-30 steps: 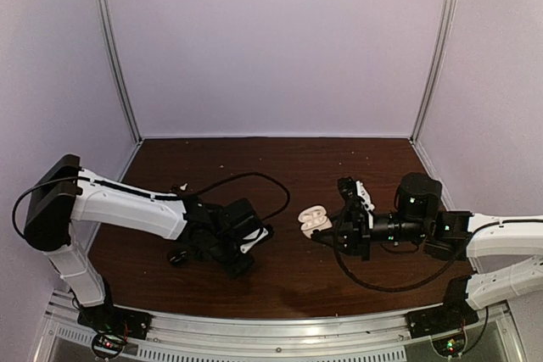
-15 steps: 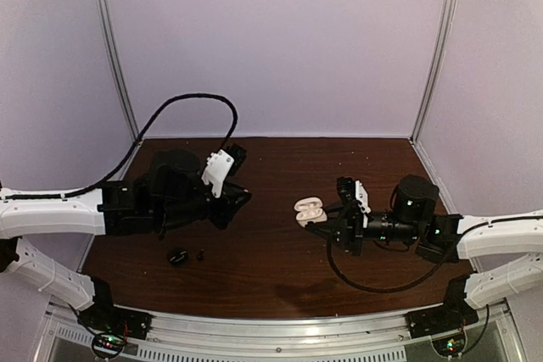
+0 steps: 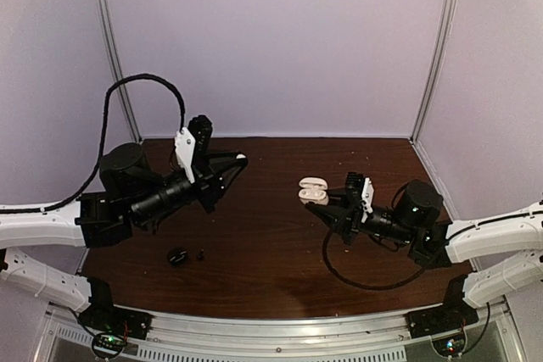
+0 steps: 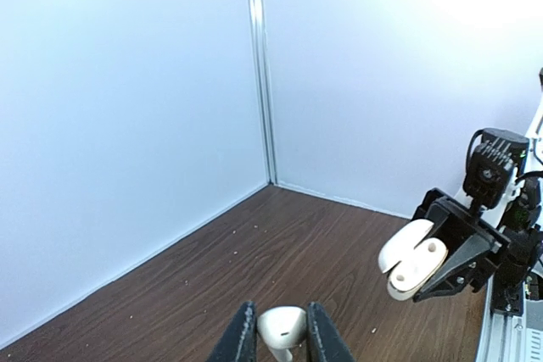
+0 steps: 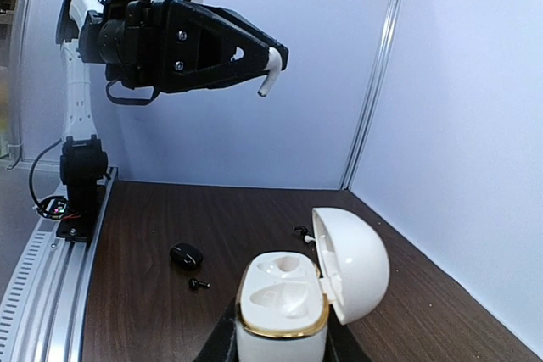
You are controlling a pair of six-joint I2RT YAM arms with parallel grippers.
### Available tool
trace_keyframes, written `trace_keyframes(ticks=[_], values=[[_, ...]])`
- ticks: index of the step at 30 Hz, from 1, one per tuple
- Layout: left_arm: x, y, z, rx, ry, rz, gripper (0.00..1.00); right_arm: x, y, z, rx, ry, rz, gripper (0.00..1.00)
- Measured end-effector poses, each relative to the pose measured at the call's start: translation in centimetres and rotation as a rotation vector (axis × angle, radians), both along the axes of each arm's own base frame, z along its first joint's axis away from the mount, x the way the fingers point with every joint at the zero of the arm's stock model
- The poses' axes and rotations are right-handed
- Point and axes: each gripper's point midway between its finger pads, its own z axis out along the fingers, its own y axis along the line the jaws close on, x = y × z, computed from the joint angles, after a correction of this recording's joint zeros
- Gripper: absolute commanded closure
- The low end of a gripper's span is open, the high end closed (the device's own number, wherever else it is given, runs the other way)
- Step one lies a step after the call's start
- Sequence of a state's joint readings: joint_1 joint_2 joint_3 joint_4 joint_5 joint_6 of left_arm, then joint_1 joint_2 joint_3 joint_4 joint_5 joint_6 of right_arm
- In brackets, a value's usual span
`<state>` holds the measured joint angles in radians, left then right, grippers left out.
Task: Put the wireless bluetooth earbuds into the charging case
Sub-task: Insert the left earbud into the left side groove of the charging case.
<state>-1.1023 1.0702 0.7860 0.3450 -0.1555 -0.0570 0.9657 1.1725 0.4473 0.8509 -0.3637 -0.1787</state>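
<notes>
My right gripper (image 3: 329, 203) is shut on the base of a white charging case (image 3: 312, 190) and holds it above the table. Its lid is open and both wells are empty in the right wrist view (image 5: 284, 307). My left gripper (image 3: 237, 161) is raised in the air and shut on a white earbud (image 4: 282, 325), which faces the case across a gap. The earbud's stem sticks out of the jaws in the right wrist view (image 5: 268, 71). A black earbud (image 3: 201, 253) lies on the table.
A small black case (image 3: 176, 255) lies next to the black earbud near the left front of the brown table (image 3: 271, 269). A tiny black and white piece (image 5: 301, 231) lies on the table behind the white lid. Light walls enclose three sides.
My left gripper rose from the table near the black case and swung up and back with the white earbud. My right gripper lifted the open case and moved it slightly back.
</notes>
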Motion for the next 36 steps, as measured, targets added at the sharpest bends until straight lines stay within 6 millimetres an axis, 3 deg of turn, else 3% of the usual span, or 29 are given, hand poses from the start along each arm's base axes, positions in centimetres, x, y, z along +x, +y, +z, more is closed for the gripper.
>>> trace_keyframes(ticks=[13,26,36], values=[[-2.8,-3.7,0.5,-0.05,-0.113,-0.195,0.81,0.9,1.9,0.8,0.096,0.084,0.039,1.0],[-4.1,-5.7,-0.9,-0.027,-0.133,-0.286,0.81,-0.5,3.1,2.3,0.163,0.149,0.144,1.0],[-4.4,-6.7,-1.4,-0.014,-0.133,-0.32,0.81,-1.7,3.8,2.3,0.149,0.144,0.179,1.0]])
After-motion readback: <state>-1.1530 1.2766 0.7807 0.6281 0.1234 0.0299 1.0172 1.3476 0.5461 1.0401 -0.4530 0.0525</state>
